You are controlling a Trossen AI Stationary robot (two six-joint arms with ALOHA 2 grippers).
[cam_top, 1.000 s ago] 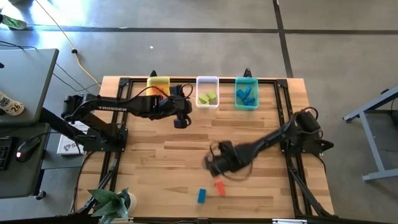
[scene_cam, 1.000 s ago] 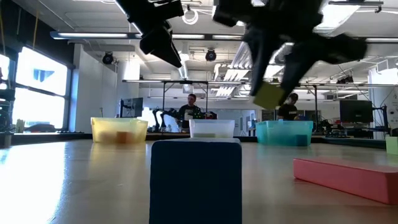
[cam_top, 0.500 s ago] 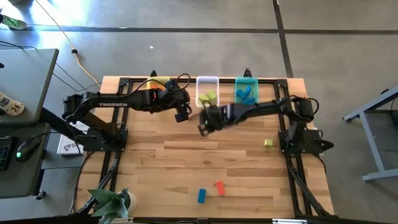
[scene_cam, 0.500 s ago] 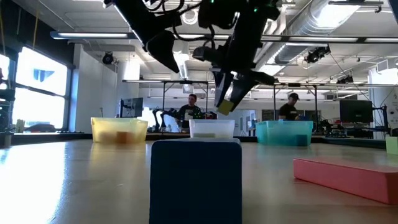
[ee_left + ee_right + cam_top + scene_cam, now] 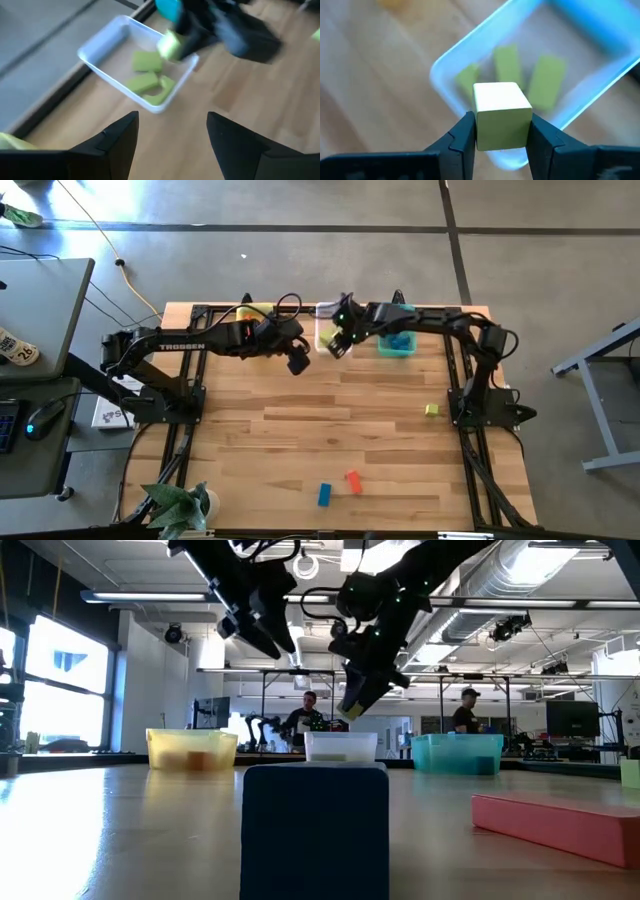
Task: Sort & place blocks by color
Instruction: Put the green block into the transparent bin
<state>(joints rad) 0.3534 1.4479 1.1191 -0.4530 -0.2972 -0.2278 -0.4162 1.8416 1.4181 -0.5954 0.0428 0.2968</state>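
My right gripper point(image 5: 501, 131) is shut on a yellow-green cube point(image 5: 501, 120) and hovers over the near edge of the clear bin point(image 5: 333, 326), also seen as the right gripper point(image 5: 338, 346) in the high view. Three yellow-green blocks point(image 5: 547, 80) lie on that bin's floor. My left gripper point(image 5: 172, 135) is open and empty, raised just left of the clear bin, near the yellow bin point(image 5: 254, 314). Blue blocks lie in the teal bin point(image 5: 397, 330). A blue block point(image 5: 324, 494), a red block point(image 5: 353, 481) and a yellow-green block point(image 5: 431, 410) rest flat on the table. My right gripper pinches the yellow-green cube by two opposite side faces point(image 5: 481, 131), one finger on each. The fingers slant down from above. The cube is lifted clear, above the clear bin point(image 5: 470, 65), and shows below the fingers point(image 5: 352, 705) in the low view.
The three bins stand in a row along the table's far edge. The two arms are close together near the clear bin. The blue block point(image 5: 315, 830) and red block point(image 5: 560, 825) lie near the near edge; bare wood stretches between them and the bins.
My right gripper, still shut on the yellow-green cube, has swung from the near middle of the table toward the far edge and now hangs over the clear bin. The cube has travelled with it, lifted clear throughout.
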